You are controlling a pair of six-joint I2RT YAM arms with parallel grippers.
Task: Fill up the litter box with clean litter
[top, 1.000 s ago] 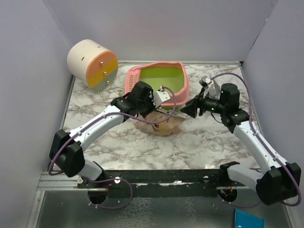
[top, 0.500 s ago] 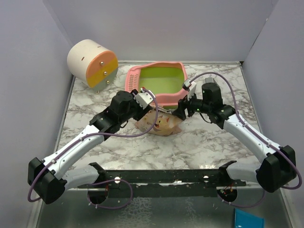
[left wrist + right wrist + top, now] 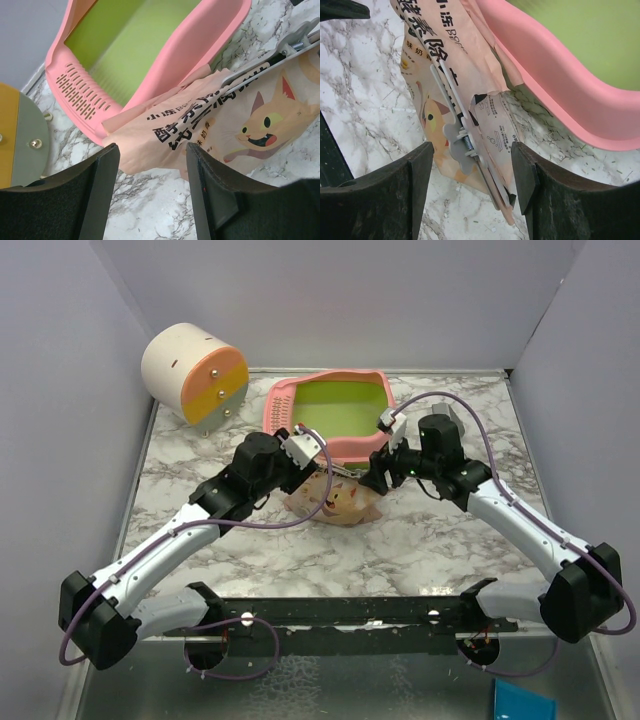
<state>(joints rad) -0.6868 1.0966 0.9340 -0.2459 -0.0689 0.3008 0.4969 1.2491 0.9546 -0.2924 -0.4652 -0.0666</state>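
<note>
Black fingers of the left gripper (image 3: 150, 152) stand spread wide with nothing between them, hanging low over the printed end of a beige pouch (image 3: 200, 120) in the middle of its wrist view. The right gripper (image 3: 472, 150) is likewise parted and empty. It frames a grey spring clip (image 3: 462, 140) that runs along the pouch's folded mouth at the centre of that view.

From where I stand, the step in hand looks like getting this pouch held and unclipped. To do it well, I'd say the right fingers should come down squarely on the clip's handle end by the spring, not on the long bar. The left fingers should pinch the flat paper in the middle of their view to steady the bag. Keeping the mouth uppermost matters, or grains will spill onto the marble table (image 3: 420, 540).

In the overhead view the pouch sits at centre frame between the two grippers. The litter box (image 3: 330, 435) lies just above them, and its pink near wall appears to touch the pouch's upper edge. Its green basin (image 3: 340, 405) shows bare. No clean litter is visible anywhere loose; I take it to be inside the pouch. A cream-and-orange cylinder (image 3: 195, 373) sits apart at the upper left.
</note>
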